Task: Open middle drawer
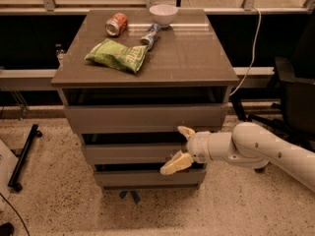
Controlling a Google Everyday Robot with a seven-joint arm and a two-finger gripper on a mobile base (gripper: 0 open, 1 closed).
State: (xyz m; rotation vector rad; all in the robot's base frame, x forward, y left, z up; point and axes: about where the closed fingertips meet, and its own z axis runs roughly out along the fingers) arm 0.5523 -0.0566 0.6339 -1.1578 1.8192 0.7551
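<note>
The grey-brown cabinet has three flat drawer fronts. The middle drawer is the second front, below the taller top front and above the lowest front. My white arm reaches in from the right. My gripper is open at the right part of the middle drawer's front. Its upper finger is at the dark gap above that front. Its lower finger points left at the gap below it.
On the cabinet top lie a green chip bag, a red can, a blue-silver can and a white bowl. A white cable hangs at the right. A dark chair stands at the right, a black stand at the left.
</note>
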